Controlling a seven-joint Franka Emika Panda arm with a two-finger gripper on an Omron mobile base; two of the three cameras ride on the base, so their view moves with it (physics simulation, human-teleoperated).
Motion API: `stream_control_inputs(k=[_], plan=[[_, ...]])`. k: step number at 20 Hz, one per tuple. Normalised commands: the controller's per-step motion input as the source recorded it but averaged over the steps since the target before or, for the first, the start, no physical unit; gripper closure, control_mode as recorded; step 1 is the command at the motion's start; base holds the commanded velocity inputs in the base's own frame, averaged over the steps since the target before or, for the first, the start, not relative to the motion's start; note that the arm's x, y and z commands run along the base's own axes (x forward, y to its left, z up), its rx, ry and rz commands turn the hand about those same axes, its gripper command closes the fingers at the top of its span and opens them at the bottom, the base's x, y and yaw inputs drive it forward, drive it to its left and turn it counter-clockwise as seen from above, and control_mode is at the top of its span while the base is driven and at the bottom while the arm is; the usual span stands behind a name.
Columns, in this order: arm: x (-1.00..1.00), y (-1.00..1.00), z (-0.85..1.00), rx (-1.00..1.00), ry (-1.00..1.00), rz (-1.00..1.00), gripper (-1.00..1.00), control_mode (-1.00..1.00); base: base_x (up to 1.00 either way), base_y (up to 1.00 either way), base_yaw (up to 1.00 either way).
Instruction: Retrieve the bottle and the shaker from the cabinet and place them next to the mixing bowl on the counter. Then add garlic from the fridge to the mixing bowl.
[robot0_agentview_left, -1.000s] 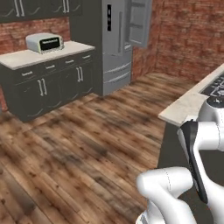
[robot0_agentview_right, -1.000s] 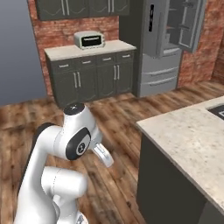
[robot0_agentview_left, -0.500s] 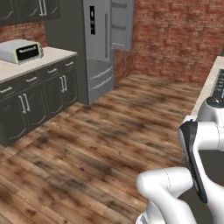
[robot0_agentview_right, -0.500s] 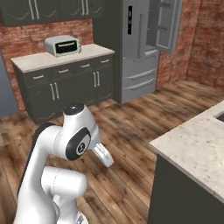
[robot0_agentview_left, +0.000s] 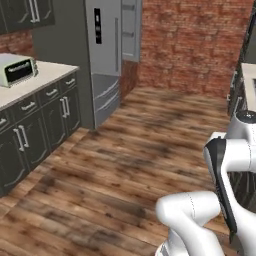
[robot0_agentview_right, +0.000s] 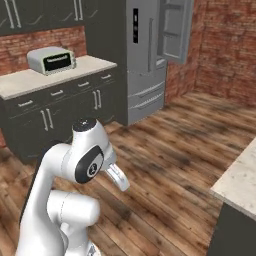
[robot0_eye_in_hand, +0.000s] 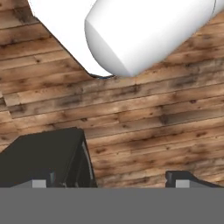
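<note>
fridge (robot0_agentview_right: 145, 55) is standing at the far end of the dark lower cabinets (robot0_agentview_right: 60, 107), one upper door hanging open, and it looks as though the garlic step is the one in hand, with the base out on the wooden floor (robot0_agentview_left: 125, 170) and the arm folded in over itself. gripper (robot0_eye_in_hand: 111, 183) is pointing down at the floorboards with its fingertips (robot0_eye_in_hand: 183, 179) spread wide and nothing between them. i am not seeing the garlic from here; the shelves behind the open door are too small to make out. next, i'd judge, the base needs to be closing in on the fridge front and the arm unfolding toward the open side. toaster oven (robot0_agentview_right: 51, 60) is sitting on the counter (robot0_agentview_right: 30, 82) near its middle. counter corner (robot0_agentview_right: 237, 182) is jutting in on the robot's right, which could be clipping the base if it turns tight.
</note>
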Motion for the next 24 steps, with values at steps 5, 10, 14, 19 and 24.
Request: stream_control_inputs(k=[5, 10, 14, 19, 24], plan=[[0.00, 0.00, 0.00, 0.00, 0.00, 0.00, -1.00, 1.00, 1.00, 0.87, -0.34], [0.00, 0.00, 0.00, 0.00, 0.00, 0.00, -1.00, 1.00, 1.00, 0.68, -0.36], [0.00, 0.00, 0.00, 0.00, 0.00, 0.00, -1.00, 1.00, 1.00, 0.41, -0.27], [0.00, 0.00, 0.00, 0.00, 0.00, 0.00, -1.00, 1.00, 1.00, -0.08, -0.04], [0.00, 0.00, 0.00, 0.00, 0.00, 0.00, -1.00, 1.00, 1.00, -0.58, 0.19]])
